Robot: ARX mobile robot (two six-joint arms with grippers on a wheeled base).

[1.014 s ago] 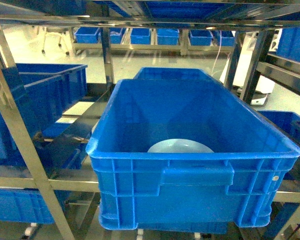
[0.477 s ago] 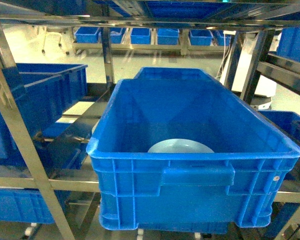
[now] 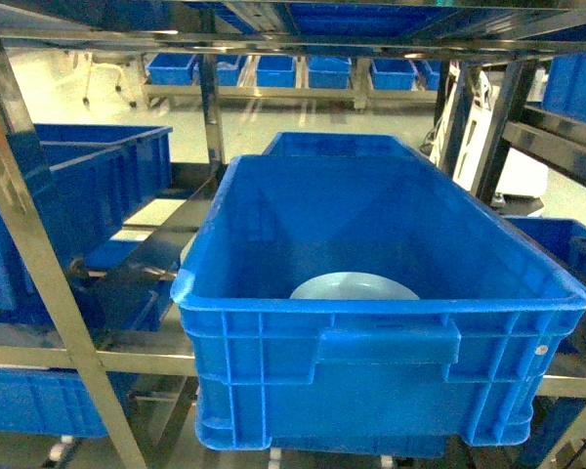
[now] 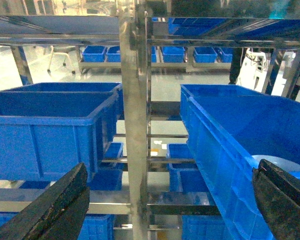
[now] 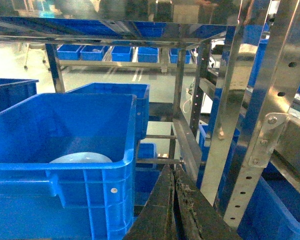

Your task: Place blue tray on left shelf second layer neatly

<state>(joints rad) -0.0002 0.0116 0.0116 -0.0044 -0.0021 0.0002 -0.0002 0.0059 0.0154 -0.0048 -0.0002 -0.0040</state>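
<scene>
The pale blue tray lies on the floor of a deep blue crate, close to its near wall; only its far rim shows over the wall. It also shows in the left wrist view as the tray and in the right wrist view as the tray. The left shelf is a steel rack holding blue crates, with its rail beside a square post. My left gripper is open and empty, facing that post. My right gripper is shut on nothing, to the right of the crate. Neither gripper shows in the head view.
A blue crate fills the left rack's tier, and more crates sit below. A steel post stands between the left crate and the centre crate. Perforated steel uprights rise at the right. Small blue bins line the far wall.
The head view has drifted a few pixels, so the centre crate sits slightly further right in frame. The tray stays where it was inside the crate.
</scene>
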